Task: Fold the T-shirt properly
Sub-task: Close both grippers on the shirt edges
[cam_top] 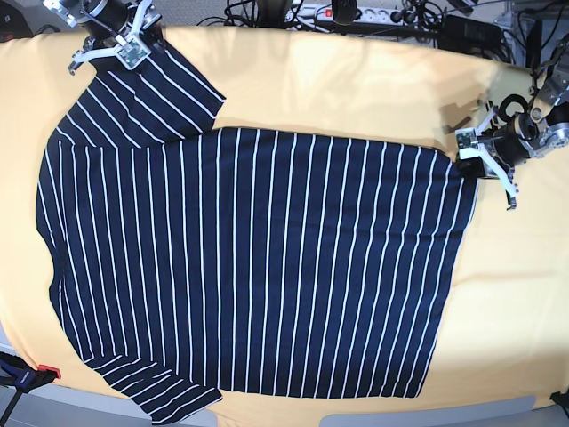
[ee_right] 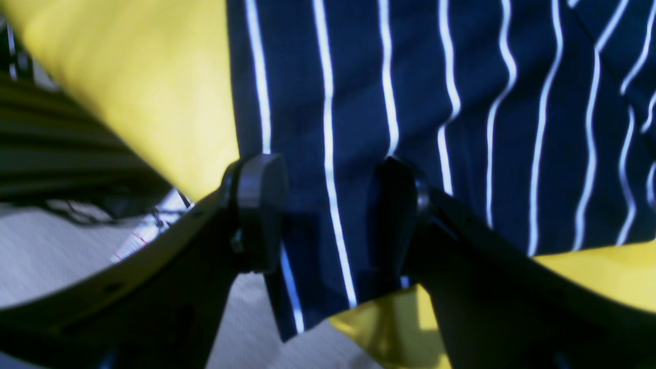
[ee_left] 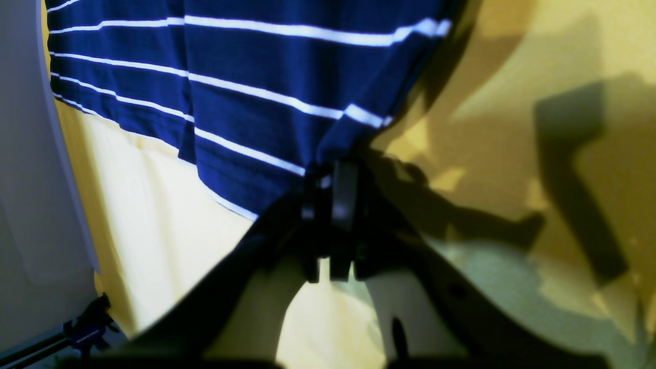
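Pinching T-shirt (ee_left: 246, 97) hem, left end effector (ee_left: 328, 205); right end effector (ee_right: 328, 215) agape astride sleeve.

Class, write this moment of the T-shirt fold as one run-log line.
T-shirt: flat on yellow cloth | left pincer: shut on hem corner | right pincer: open over sleeve | fold: not begun

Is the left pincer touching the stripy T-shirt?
Touching. The left wrist view shows the left pincer shut on a corner of the T-shirt.

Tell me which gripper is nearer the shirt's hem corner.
Left. The left gripper is shut on the T-shirt at that corner; the right gripper stands open over a sleeve at the far end.
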